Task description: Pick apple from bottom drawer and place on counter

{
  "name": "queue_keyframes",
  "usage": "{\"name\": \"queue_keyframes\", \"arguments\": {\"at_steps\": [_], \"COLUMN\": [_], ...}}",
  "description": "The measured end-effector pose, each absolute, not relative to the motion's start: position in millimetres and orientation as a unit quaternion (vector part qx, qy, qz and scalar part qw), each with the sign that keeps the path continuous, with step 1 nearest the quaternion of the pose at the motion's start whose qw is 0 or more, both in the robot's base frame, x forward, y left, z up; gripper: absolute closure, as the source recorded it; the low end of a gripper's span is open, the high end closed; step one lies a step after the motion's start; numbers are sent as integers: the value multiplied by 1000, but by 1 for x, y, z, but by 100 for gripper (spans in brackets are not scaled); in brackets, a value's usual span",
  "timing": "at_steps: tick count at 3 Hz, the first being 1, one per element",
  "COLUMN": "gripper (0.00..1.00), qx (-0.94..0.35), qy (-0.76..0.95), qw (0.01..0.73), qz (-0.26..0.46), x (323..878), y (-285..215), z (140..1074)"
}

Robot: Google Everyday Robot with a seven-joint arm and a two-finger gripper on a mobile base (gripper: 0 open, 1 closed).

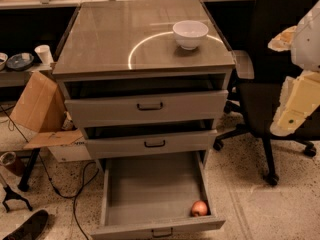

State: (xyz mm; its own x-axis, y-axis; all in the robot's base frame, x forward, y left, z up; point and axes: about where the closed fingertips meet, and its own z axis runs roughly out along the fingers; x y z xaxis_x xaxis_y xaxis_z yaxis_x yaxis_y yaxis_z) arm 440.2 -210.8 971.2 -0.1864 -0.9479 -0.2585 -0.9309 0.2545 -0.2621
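The apple (199, 208) is small and reddish-orange and lies in the front right corner of the open bottom drawer (150, 196), against its front wall. The counter (120, 39) is the glossy grey-brown cabinet top with a white ring of reflected light. My gripper (295, 106) is the pale cream shape at the right edge of the view, in front of the black chair, well to the right of and above the drawer. It holds nothing that I can see.
A white bowl (190, 33) stands on the counter's right. Two upper drawers (147, 106) stand slightly open. A black office chair (272, 84) is right of the cabinet. A cardboard box (42, 109), cables and a shoe (27, 226) lie at the left.
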Motion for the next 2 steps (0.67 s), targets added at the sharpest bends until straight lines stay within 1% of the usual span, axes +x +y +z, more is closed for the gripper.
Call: {"name": "queue_keyframes", "arguments": {"at_steps": [1, 2], "gripper": [0, 0], "qx": [-624, -640], "qy": [750, 728], "qw": [217, 237], "qz": [18, 70], "x": [446, 465], "y": [-200, -181], "z": [924, 834]}}
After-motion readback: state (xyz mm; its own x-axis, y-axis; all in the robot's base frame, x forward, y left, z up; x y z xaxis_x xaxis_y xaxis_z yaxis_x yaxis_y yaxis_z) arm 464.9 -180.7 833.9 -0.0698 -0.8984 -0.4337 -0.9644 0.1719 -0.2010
